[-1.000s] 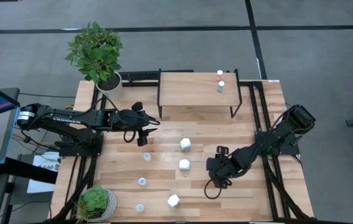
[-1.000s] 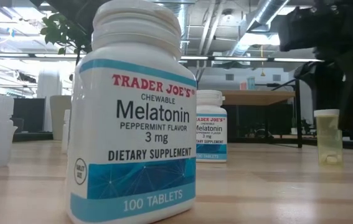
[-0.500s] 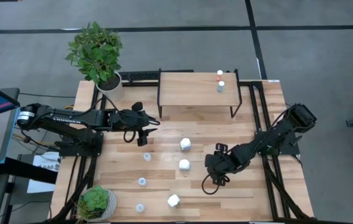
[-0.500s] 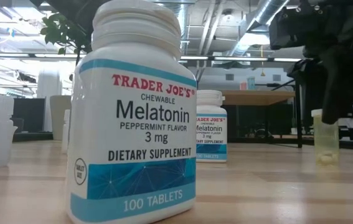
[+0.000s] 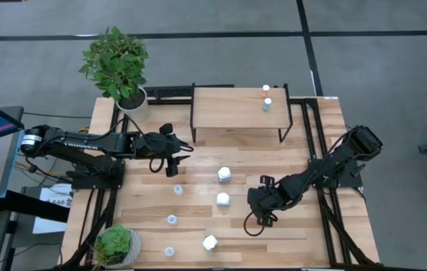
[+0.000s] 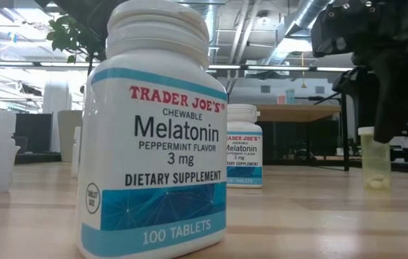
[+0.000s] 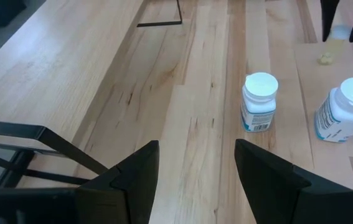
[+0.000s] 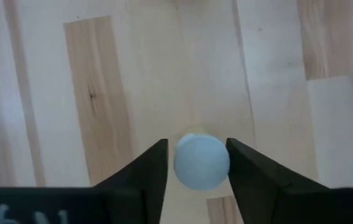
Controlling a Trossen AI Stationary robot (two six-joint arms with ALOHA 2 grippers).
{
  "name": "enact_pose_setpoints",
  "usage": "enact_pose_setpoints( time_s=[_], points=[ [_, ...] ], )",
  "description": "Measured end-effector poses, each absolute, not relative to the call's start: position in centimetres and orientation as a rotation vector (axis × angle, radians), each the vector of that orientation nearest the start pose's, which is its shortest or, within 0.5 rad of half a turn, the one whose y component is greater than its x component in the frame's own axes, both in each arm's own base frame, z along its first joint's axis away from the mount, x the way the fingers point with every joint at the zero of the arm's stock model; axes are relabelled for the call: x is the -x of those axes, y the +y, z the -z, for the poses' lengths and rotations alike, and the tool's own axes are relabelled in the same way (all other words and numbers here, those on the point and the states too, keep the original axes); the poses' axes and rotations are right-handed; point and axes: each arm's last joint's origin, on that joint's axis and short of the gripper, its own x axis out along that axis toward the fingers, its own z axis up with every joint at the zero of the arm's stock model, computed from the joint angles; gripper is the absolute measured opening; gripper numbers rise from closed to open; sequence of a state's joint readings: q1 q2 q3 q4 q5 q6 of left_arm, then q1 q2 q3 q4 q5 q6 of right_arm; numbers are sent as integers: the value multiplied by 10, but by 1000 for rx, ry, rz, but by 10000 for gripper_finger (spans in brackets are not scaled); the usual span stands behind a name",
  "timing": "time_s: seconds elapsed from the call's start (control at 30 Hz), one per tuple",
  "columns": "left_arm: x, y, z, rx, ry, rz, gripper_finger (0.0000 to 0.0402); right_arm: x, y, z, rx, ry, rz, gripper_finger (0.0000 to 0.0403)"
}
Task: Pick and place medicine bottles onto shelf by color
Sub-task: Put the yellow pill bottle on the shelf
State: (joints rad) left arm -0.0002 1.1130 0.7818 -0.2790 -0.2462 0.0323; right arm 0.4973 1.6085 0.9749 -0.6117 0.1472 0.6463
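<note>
The right gripper (image 8: 196, 163) sits open around a small bottle (image 8: 202, 161), well in front of the shelf (image 5: 236, 108). Closing off-center could tip the bottle over.

Striped wooden surface (image 5: 145, 192) with a shelf (image 5: 228, 109)

Two small bottles (image 5: 266, 98) stand on the shelf; white bottles (image 5: 224, 175), pale bottles (image 5: 177, 190) and two potted plants (image 5: 117, 68) sit on the surface.
</note>
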Motion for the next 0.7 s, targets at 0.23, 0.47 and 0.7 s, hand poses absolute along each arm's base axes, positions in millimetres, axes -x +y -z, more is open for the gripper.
enact_pose_setpoints(
  time_s=[0.23,0.47,0.7],
  points=[
    [-233,7,-262,-106,611,-229,199,-261,137,-180,-180,1213,83,115],
    [-233,7,-262,-108,611,-228,199,-262,135,-183,-165,1225,83,110],
    [-233,7,-263,-115,612,-226,199,-274,124,-225,-3,1289,29,106]
  ],
)
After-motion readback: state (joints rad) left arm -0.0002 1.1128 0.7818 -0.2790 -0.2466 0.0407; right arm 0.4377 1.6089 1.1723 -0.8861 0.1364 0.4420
